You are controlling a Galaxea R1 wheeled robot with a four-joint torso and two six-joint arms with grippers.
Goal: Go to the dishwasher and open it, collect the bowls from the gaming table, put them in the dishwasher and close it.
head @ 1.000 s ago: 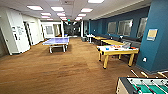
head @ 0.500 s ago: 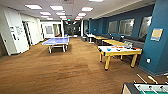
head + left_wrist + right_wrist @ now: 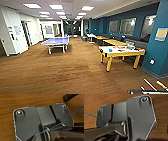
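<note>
The gaming table [image 3: 121, 53], white-topped with yellow sides and legs, stands on the right of the hall in the head view, beside a blue wall. Small coloured things [image 3: 117, 48] lie on its top, too blurred to tell as bowls. The dishwasher is out of view. Both wrist views look down on brown wood-look floor past the robot's own dark plates.
A blue table-tennis table [image 3: 56, 41] stands mid-hall to the left. Plain yellow-topped tables [image 3: 113, 42] line the blue wall behind the gaming table. Rods of a foosball table [image 3: 150, 85] poke in at the lower right. White walls and doors [image 3: 13, 32] run along the left.
The whole head view has shifted as the camera moved. The foosball table has slid almost out at the lower right. The gaming table sits slightly nearer.
</note>
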